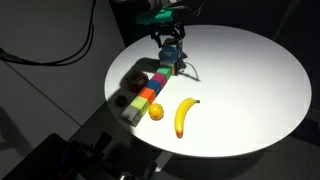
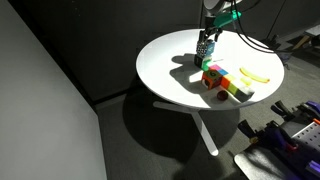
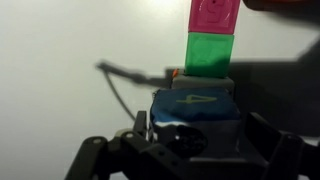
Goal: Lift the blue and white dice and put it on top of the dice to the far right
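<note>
Gripper at the row's end
In an exterior view the gripper (image 1: 171,50) hangs over the cube row (image 1: 148,92); in an exterior view a banana (image 2: 255,75) lies nearby. Wrist view: the blue and white dice (image 3: 195,108), next to the green cube (image 3: 210,55), sits between the fingers (image 3: 142,128), likely for lifting or setting down (gripped or not, I cannot tell); its face seems to read 4.

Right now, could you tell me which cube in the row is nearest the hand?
The blue and white dice at the row's end; the green cube comes next.

Both ext. views look down on table (image 1: 250,80) (image 2: 165,65), diff. sides; wrist cam v. close.
</note>
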Available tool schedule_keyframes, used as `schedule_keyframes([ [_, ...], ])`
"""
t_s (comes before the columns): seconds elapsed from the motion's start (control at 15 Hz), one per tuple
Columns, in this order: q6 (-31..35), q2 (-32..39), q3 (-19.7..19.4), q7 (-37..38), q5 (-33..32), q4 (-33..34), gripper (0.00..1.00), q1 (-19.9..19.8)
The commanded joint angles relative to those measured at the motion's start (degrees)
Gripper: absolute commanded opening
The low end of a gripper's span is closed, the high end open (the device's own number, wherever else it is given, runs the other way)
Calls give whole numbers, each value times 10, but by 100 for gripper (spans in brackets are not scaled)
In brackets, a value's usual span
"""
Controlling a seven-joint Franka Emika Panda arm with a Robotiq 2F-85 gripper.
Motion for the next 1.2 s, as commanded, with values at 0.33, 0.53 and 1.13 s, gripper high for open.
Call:
schedule_keyframes([
  [0.33, -20, -10, 1, 6, 4, 5, 100, -1],
  [0.53, -21, -17, -2, 11, 0, 1, 100, 1],
  [1.13, -50, -49, -1, 11, 1, -12, 100, 1],
])
